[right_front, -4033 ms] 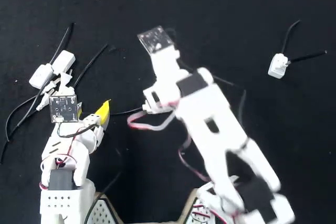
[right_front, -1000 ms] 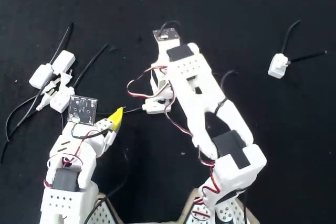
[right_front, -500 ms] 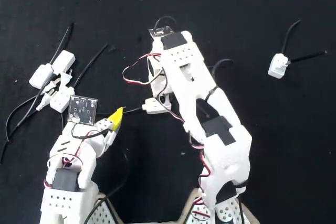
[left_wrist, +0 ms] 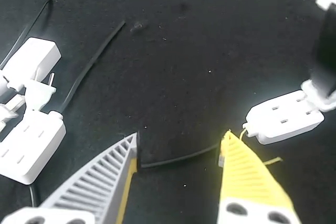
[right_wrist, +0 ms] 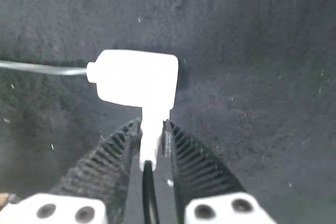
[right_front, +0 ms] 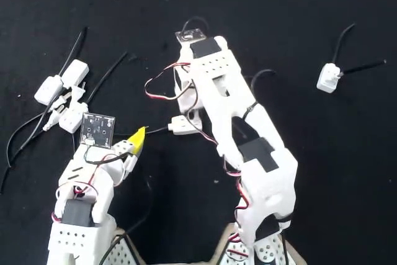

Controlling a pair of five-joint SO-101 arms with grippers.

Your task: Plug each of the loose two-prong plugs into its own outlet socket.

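Note:
My right gripper (right_wrist: 152,127) is shut on a white two-prong plug (right_wrist: 152,142), whose black cord runs back between the fingers. The plug's front end is pressed against a white outlet socket (right_wrist: 137,75); its prongs are hidden. From above, the right arm (right_front: 217,85) bends over this socket (right_front: 182,125) at the table's middle. My left gripper (left_wrist: 178,140) is open over a black cable (left_wrist: 178,156), just left of the same socket (left_wrist: 283,118). Its yellow finger (right_front: 136,138) is beside the socket's cable.
A cluster of white sockets (right_front: 62,82) and a loose plug (left_wrist: 39,90) with black cords lies at the left. One more white socket (right_front: 327,79) lies at the far right. The table (right_front: 298,23) is covered in black cloth.
Over four seconds the right arm came down over the middle socket and the left arm shifted right. In the last half second nothing moved.

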